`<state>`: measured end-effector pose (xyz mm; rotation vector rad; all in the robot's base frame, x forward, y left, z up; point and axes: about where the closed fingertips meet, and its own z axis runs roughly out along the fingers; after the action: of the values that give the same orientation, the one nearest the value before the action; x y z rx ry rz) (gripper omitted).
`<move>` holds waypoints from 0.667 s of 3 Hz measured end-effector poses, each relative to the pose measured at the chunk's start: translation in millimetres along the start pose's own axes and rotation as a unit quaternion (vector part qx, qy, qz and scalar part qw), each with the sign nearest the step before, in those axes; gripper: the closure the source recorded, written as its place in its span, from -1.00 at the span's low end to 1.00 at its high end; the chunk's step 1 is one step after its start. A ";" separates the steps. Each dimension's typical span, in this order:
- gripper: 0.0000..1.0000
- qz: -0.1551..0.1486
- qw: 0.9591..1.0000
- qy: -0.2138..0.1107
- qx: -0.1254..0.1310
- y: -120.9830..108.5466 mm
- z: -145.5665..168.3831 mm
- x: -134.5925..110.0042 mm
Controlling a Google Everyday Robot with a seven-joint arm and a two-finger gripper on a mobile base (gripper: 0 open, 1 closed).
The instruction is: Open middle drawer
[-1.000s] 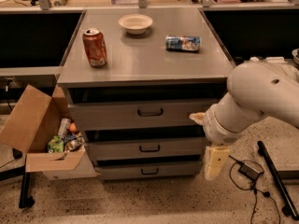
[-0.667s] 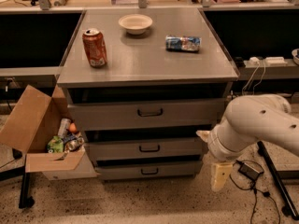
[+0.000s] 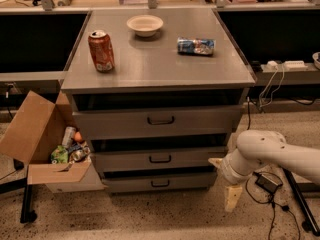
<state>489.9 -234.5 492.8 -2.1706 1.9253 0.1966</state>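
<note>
Clearly the cabinet (image 3: 160, 74) stacks drawers closely, so the bottom drawer (image 3: 130, 183) could get hooked by mistake. The middle drawer (image 3: 125, 160) sits shut. The tool (image 3: 231, 194), spread wide, hangs low, right of the handle (image 3: 160, 159).

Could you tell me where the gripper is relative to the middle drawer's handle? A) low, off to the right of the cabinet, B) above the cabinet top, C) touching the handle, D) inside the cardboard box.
A: the gripper hangs near the floor beside the cabinet's lower right corner, apart from the middle drawer and its handle.
</note>
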 end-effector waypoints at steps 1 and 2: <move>-1.00 0.000 1.000 0.000 0.000 0.0 -0.1 0.0; -1.00 -0.011 1.000 0.003 0.011 -15.8 9.7 4.5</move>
<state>506.7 -234.5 483.7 -2.1810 1.8968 0.1638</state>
